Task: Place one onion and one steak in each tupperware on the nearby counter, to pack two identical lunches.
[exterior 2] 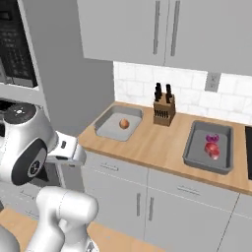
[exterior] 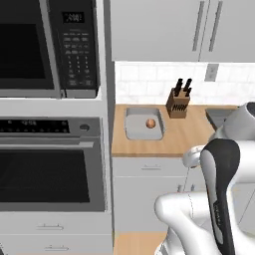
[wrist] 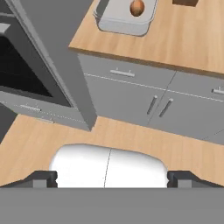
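Note:
On the tan counter (exterior 2: 157, 142) stand two grey tupperware trays. The left tupperware (exterior 2: 107, 129) holds one brown onion (exterior 2: 124, 123). A red steak (exterior 2: 212, 150) and a purple onion (exterior 2: 212, 138) lie in the right tupperware (exterior 2: 197, 152). From the left base view I see the left tupperware (exterior: 135, 130) with its onion (exterior: 150, 123). My gripper (wrist: 111, 179) is open and holds nothing. It hangs in front of the cabinets, well short of the counter (wrist: 183, 39). The left tupperware (wrist: 118, 22) and its onion (wrist: 137, 7) sit at the top of the hand view.
A wooden knife block (exterior 2: 164, 108) stands between the two trays by the tiled wall. A tall grey unit with a microwave (exterior: 47, 47) and an oven (exterior: 50, 169) bounds the counter's left end. White cabinet fronts (wrist: 131, 96) face me over the wood floor.

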Controlling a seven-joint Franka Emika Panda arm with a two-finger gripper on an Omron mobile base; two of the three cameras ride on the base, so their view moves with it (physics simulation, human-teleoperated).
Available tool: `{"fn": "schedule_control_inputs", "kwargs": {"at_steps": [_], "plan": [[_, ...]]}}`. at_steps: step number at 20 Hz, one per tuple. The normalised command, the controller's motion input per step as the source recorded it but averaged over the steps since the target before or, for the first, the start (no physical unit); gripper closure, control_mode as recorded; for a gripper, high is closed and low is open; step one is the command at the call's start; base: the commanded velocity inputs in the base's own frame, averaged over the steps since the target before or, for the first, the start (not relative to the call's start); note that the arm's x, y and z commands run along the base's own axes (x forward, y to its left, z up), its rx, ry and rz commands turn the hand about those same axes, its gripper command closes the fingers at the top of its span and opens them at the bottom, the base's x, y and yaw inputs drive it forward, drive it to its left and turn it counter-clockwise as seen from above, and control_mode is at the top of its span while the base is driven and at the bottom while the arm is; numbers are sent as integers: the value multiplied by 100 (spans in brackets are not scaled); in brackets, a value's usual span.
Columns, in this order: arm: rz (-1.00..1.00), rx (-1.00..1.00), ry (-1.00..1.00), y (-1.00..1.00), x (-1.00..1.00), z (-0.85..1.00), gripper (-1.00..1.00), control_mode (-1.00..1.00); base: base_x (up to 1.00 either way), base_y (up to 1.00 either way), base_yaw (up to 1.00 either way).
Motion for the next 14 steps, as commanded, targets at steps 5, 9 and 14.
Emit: {"fn": "schedule_control_inputs", "kwargs": {"at_steps": [5, 9, 14], "plan": [[0, 0, 0, 0, 0, 0, -100, 100, -48, 97, 66], [0, 0, 0, 0, 0, 0, -100, 100, -86, 100, 58], [0, 0, 0, 0, 0, 0, -100, 100, -66, 100, 43]]}}
